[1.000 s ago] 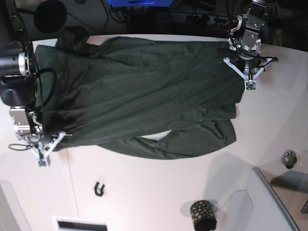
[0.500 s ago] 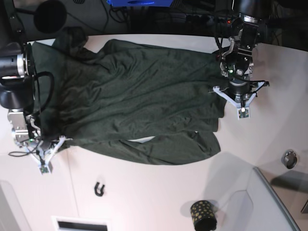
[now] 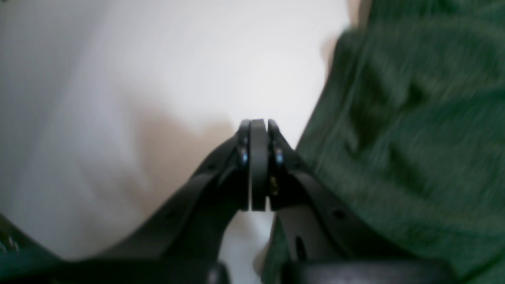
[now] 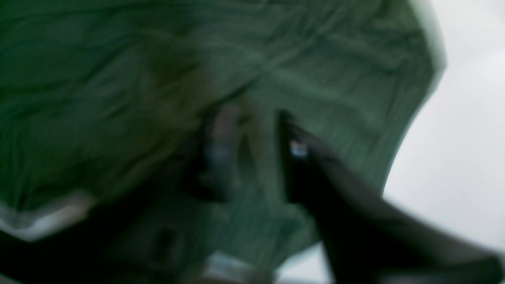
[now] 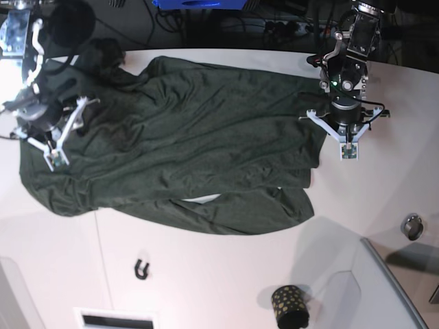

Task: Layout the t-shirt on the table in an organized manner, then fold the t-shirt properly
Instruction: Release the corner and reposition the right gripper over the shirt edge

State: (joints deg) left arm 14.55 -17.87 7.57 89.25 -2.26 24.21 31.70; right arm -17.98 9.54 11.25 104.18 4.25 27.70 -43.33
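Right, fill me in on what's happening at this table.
A two-armed robot is spreading a dark green t-shirt on the white table. The shirt lies mostly spread but wrinkled, its lower edge doubled over. The left gripper is shut and empty, just off the cloth's edge. The right gripper hangs over the shirt's other end, jaws apart; its view is blurred.

t-shirt [image 5: 192, 130] — soft matt green jersey cloth | table [image 5: 226, 274] — smooth white, faint sheen

L gripper [image 3: 258, 130] jaws closed, R gripper [image 4: 252, 130] parted.
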